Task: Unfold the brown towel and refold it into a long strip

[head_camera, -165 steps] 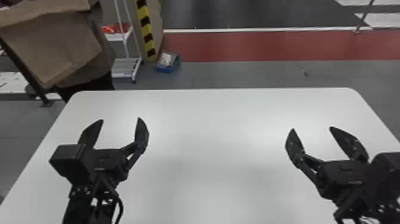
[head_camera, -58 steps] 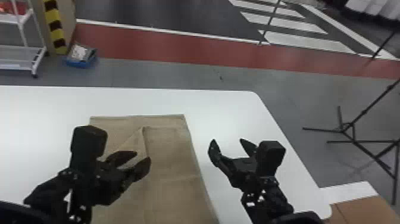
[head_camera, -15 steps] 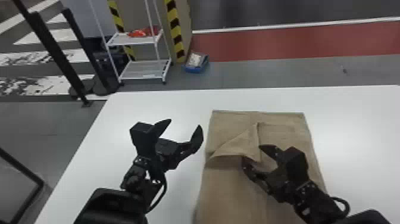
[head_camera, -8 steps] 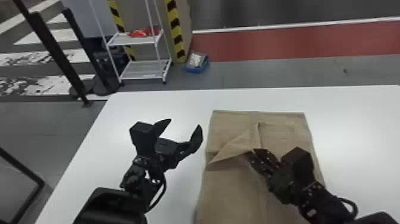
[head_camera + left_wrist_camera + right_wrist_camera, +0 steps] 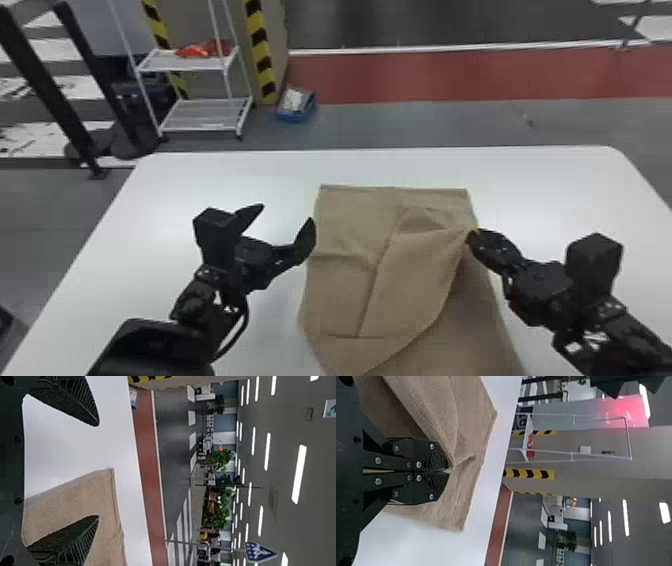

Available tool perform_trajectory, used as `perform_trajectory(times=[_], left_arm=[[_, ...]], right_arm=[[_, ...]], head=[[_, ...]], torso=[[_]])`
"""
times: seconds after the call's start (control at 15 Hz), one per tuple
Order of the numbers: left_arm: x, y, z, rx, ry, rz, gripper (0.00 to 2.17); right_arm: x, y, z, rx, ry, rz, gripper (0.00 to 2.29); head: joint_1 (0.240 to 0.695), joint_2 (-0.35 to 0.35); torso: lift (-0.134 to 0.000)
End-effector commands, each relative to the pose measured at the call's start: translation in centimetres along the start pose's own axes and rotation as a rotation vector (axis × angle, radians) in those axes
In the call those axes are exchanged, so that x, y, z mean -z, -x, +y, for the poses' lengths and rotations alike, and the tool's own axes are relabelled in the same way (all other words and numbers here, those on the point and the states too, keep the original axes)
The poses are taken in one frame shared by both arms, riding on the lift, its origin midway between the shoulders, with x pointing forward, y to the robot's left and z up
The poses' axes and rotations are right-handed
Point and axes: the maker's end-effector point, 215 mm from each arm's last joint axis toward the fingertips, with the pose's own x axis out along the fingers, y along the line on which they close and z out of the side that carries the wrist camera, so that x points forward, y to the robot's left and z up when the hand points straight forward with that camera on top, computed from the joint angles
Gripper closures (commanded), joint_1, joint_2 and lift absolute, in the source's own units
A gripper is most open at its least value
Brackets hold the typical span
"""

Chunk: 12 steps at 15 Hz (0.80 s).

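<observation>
The brown towel (image 5: 345, 295) lies folded on the white table, with a loose upper flap drawn over to its right edge. My right gripper (image 5: 472, 235) is shut on the corner of that flap, beside the towel's right edge. In the right wrist view the same gripper (image 5: 448, 471) has its fingers together with cloth pinched at the tips, and the towel (image 5: 470, 490) spreads around them. Left of the towel, my left gripper (image 5: 287, 220) stands open above the table. The left wrist view shows the left gripper (image 5: 98, 471) with nothing between its fingers and part of the towel (image 5: 107, 510) beyond.
The white table (image 5: 210, 170) extends on both sides of the towel and behind it. Past its far edge, a white wheeled rack (image 5: 205, 115) and a blue bin (image 5: 295, 112) stand on the floor.
My right gripper has closed on the flap's corner and moved right and a little away from the robot, pulling the flap across the towel. The left arm has also moved in the latest frames.
</observation>
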Motion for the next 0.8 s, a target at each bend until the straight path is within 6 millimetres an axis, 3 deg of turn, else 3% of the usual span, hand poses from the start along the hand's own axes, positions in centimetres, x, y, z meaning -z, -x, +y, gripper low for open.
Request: perform_trajectory(times=[0.0,0.2,0.33,0.47,0.67,0.73], left_arm=[[1.4,-1.7,-3.1,0.061,-0.024,0.031,0.05],[3.6,-3.7,-5.8,0.115,-0.046,0.085,0.11],[4.5,-3.9,-6.9,0.140,-0.066,0.109,0.25],[5.1,-3.8,-6.9,0.142,-0.067,0.127,0.42],[7.1,-3.4,-7.0,0.170,-0.060,0.198,0.48],[7.1,-3.4,-6.7,0.165,-0.059,0.197,0.76]], right_arm=[[-0.2,1.3,-3.6,0.061,-0.032,-0.010,1.65],[0.1,1.6,-3.7,0.060,-0.031,-0.004,1.65],[0.3,1.5,-3.3,0.054,-0.033,-0.001,1.65],[0.3,1.4,-3.1,0.051,-0.035,-0.001,1.65],[0.4,1.3,-2.8,0.045,-0.034,0.000,1.65],[0.4,1.2,-2.7,0.044,-0.034,0.000,1.65]], head=[[0.695,0.014],[0.695,-0.090],[0.695,-0.113],[0.695,-0.123],[0.695,-0.126],[0.695,-0.126]], torso=[[-0.122],[-0.122],[-0.122],[-0.122],[-0.122],[-0.122]])
